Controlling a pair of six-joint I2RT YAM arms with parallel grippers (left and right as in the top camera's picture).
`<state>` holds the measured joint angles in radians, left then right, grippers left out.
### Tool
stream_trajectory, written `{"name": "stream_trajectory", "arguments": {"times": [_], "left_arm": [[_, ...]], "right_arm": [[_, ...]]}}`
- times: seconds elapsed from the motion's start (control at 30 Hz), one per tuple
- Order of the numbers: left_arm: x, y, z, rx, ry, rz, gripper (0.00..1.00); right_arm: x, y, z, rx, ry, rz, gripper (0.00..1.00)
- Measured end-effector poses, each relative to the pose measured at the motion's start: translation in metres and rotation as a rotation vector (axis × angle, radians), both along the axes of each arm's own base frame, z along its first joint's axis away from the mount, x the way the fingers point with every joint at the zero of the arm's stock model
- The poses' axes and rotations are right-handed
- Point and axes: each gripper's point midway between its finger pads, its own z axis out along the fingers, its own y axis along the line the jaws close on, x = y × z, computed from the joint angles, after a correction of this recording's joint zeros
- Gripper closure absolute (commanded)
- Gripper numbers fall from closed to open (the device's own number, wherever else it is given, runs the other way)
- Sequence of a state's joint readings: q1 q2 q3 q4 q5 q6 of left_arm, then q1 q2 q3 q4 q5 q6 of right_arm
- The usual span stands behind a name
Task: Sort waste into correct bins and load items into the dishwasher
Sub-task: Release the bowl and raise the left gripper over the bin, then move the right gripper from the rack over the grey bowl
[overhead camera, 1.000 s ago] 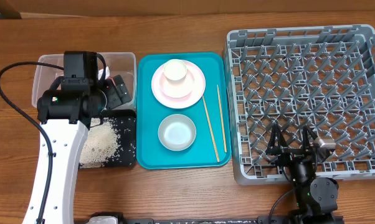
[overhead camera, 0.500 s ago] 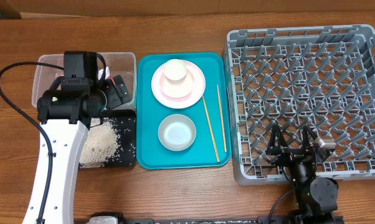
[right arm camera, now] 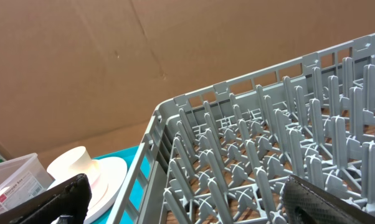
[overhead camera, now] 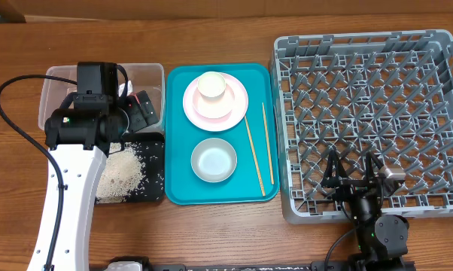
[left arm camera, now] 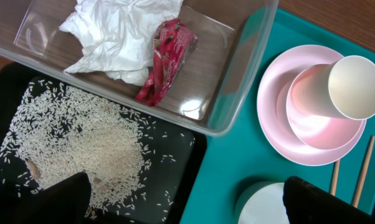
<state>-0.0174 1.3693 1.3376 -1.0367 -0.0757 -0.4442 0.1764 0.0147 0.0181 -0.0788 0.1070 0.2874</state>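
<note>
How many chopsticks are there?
2 chopsticks. Both lie on the teal tray, along its right side: one beside the white bowl, the other nearer the grey rack. None seems hidden.

- The tub (left arm camera: 237,81) sits at the left rear of the bench (overhead camera: 211,233), with the napkin (left arm camera: 116,34) and wrapper (left arm camera: 167,59) side by side in it.
- The shallow tray (left arm camera: 181,162) lies just in front of the tub, holding rice (left arm camera: 81,149).
- The serving tray (overhead camera: 177,135) is central: cup (overhead camera: 211,84) on plate (overhead camera: 234,105) at the rear, bowl (overhead camera: 214,160) in front, chopsticks (overhead camera: 255,154) along the right.
- The dish rack (overhead camera: 281,120) stands to the right.
</note>
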Motion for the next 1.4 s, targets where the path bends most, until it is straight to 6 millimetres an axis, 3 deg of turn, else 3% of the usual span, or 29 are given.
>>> {"name": "stream_trajectory", "arguments": {"times": [0.67,0.87,1.2,1.4], "left_arm": [[0.000,0.000,0.000,0.000,0.000,0.000,0.00],[0.000,0.000,0.000,0.000,0.000,0.000,0.00],[0.000,0.000,0.000,0.000,0.000,0.000,0.00],[0.000,0.000,0.000,0.000,0.000,0.000,0.00]], "right_arm": [[-0.001,0.006,0.000,0.036,0.002,0.033,0.00],[-0.004,0.024,0.001,0.072,0.009,0.138,0.00],[-0.027,0.078,0.005,0.094,0.013,0.485,0.00],[-0.034,0.087,-0.002,0.158,0.082,0.543,0.00]]}}
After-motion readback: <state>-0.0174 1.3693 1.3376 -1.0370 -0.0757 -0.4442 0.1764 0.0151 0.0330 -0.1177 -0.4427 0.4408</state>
